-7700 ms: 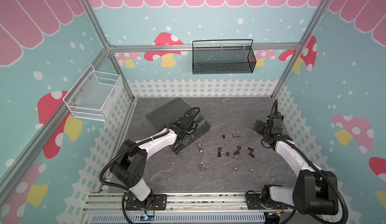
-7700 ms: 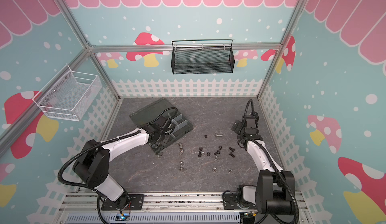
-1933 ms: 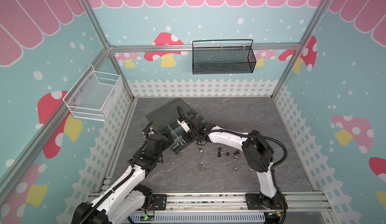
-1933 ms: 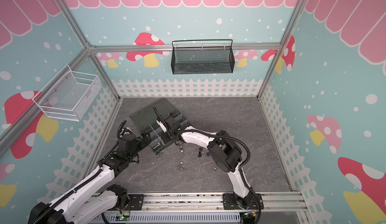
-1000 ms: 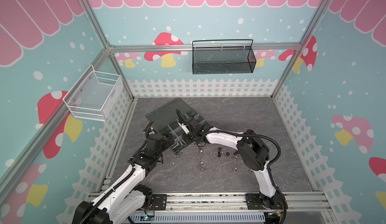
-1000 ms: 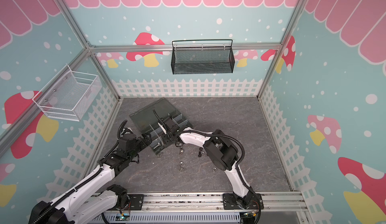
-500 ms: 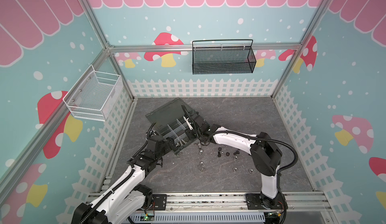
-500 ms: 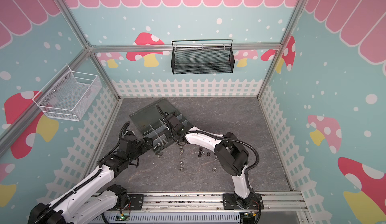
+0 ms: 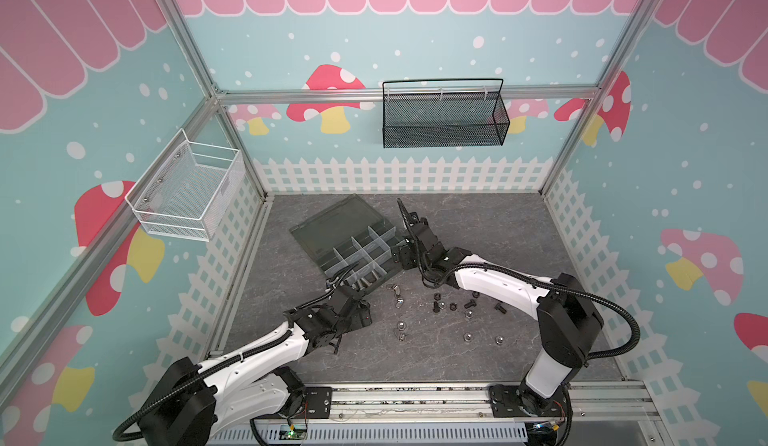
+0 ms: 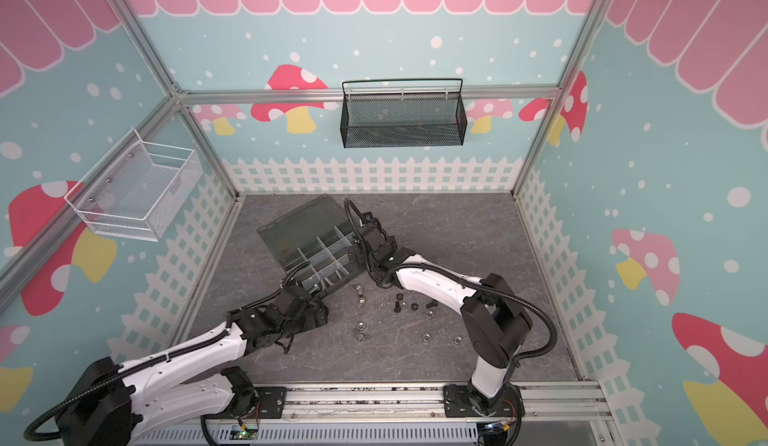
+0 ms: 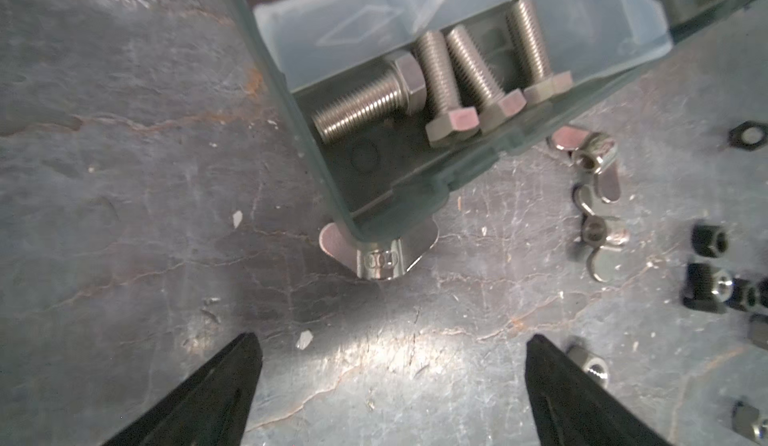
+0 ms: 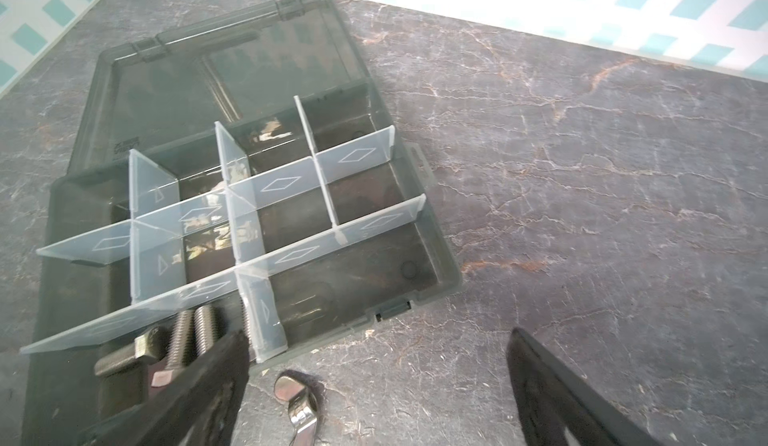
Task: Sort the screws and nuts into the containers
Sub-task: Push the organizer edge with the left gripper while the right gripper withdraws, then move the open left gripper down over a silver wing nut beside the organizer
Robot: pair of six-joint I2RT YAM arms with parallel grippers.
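The dark grey organiser box [image 9: 365, 240] lies open at the table's back left, its containers [image 12: 365, 273] split by pale dividers. Several silver screws [image 11: 436, 82] lie in its near corner compartment [image 10: 328, 278]. My left gripper [image 9: 362, 314] is open just in front of that corner, above bare table [image 11: 392, 348]. A silver winged nut [image 11: 378, 257] lies partly under the corner. My right gripper [image 9: 401, 253] is open beside the box's right end, with nothing held between its fingertips [image 12: 378, 334]. Loose nuts [image 9: 467, 336] and black screws [image 9: 436, 304] are scattered to the right.
Two more winged nuts [image 9: 397, 292] lie near the box front, one showing in the right wrist view [image 12: 299, 398]. A black mesh basket [image 9: 444, 119] hangs on the back wall and a white wire basket [image 9: 187, 190] on the left wall. White fence panels edge the table.
My right gripper has opened wide and drawn back from over the box to its right end. The left gripper has crept a little towards the box's near corner.
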